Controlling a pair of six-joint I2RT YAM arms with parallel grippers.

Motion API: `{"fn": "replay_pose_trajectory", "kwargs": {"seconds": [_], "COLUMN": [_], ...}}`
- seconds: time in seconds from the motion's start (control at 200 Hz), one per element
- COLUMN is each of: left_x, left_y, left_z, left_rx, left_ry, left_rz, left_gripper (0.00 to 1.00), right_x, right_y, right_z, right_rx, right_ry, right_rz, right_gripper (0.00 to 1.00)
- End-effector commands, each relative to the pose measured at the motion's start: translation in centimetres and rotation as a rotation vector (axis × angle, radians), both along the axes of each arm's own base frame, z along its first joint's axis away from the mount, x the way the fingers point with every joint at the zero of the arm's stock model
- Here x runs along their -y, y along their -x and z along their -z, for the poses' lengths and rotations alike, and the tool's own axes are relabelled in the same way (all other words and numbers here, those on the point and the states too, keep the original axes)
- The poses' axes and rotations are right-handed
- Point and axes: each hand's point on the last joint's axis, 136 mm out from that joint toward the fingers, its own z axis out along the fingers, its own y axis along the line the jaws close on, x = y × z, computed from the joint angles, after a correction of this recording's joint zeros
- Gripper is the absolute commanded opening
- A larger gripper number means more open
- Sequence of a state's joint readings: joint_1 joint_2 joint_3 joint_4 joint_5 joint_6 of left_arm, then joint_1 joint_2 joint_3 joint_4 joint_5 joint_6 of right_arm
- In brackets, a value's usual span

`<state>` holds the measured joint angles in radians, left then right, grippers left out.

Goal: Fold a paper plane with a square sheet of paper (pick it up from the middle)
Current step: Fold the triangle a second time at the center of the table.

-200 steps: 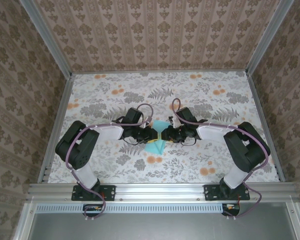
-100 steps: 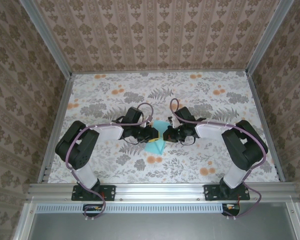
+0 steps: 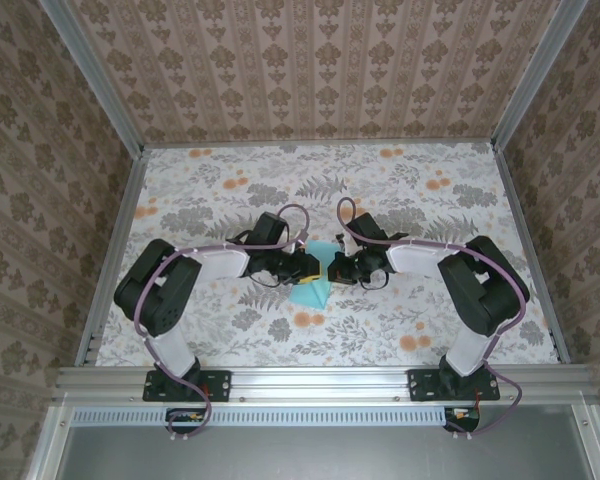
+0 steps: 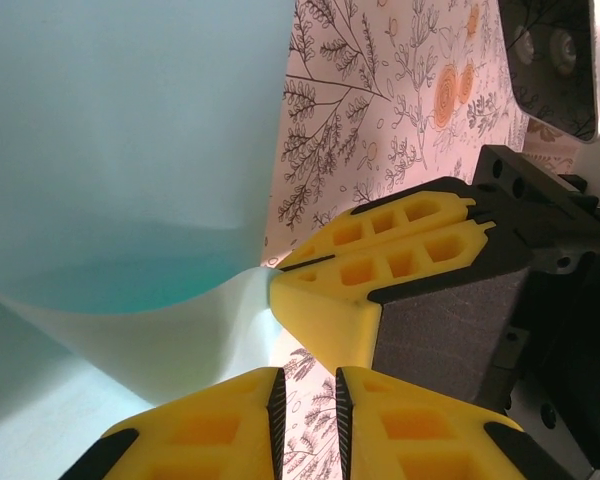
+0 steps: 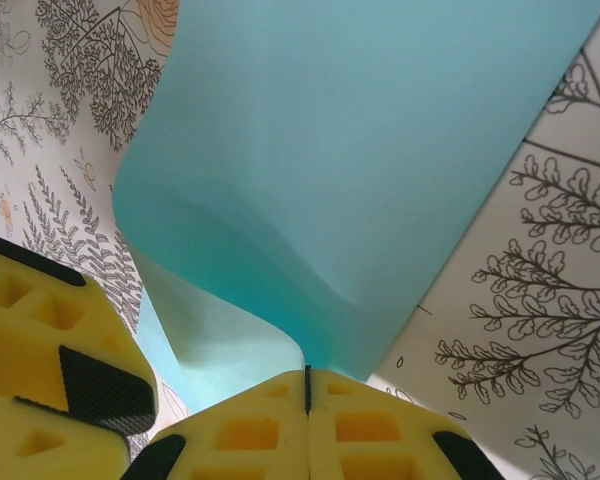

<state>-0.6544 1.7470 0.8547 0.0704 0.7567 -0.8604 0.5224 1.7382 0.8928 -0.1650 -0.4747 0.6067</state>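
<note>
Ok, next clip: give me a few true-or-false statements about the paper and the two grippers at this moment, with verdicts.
1. The right gripper has its fingers shut on the square sheet of paper. True.
2. The sheet lies flat on the table. False: it bends in a soft curve where the right fingers pinch it.
3. The left gripper and the right gripper face each other tip to tip near the table's middle. True.
4. The paper is a narrow pointed dart. False: the wrist views show a broad, curved sheet.

Teal paper [image 5: 380,150], edges off-frame
</note>
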Motion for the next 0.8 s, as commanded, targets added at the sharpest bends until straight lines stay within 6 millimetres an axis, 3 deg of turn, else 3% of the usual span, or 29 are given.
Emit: {"fn": "replay_pose_trajectory", "kwargs": {"seconds": [0.0,0.795], "left_x": [0.7,0.7], "left_y": [-0.1,0.2], "left_z": [-0.2,1.3], "left_rx": [0.003,-0.025], "left_ry": [0.021,-0.008], "left_rz": [0.025,0.033], "left_gripper": [0.22,0.21], "right_x": [0.0,0.2], "right_y": [-0.3,-0.4], "right_z": [0.5,1.2], "right_rx": [-0.009,-0.030], "right_ry": [0.029,0.051], "right_rz": [-0.003,0.005], "right_gripper": [0.06,0.07]}}
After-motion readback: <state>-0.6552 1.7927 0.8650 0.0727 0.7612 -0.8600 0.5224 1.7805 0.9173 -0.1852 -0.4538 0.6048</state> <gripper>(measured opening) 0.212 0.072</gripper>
